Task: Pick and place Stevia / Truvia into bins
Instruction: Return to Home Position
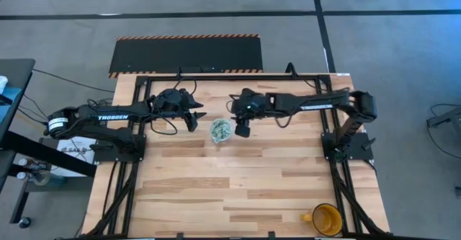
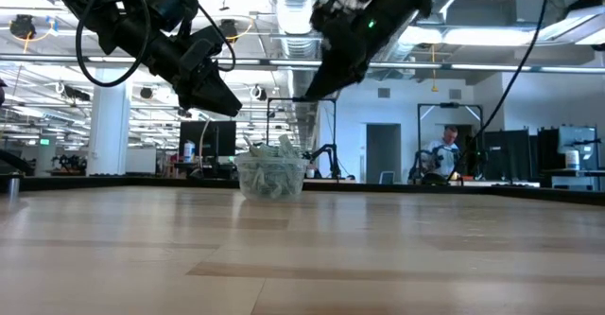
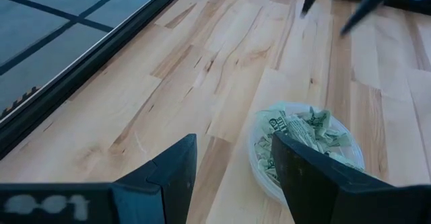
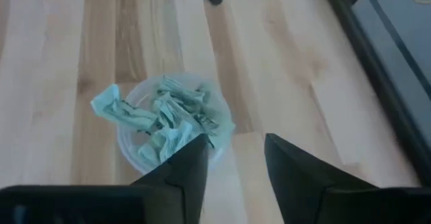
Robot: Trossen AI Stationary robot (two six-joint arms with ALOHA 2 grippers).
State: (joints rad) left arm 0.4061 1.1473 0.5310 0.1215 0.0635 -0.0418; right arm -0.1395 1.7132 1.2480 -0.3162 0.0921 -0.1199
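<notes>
Noted mug (image 1: pixel 325 219) at lower right of the high view, well apart from the work. Found cup (image 1: pixel 220 130) at centre, heaped with sachets (image 4: pixel 161 120); saw no loose ones on table (image 1: pixel 216 189). Found left gripper (image 1: pixel 194 121) and right gripper (image 1: pixel 241 128) flanking cup, raised, fingers parted, empty. Judged filling complete, homing in hand. Next: draw both arms back without clipping cup.
</notes>
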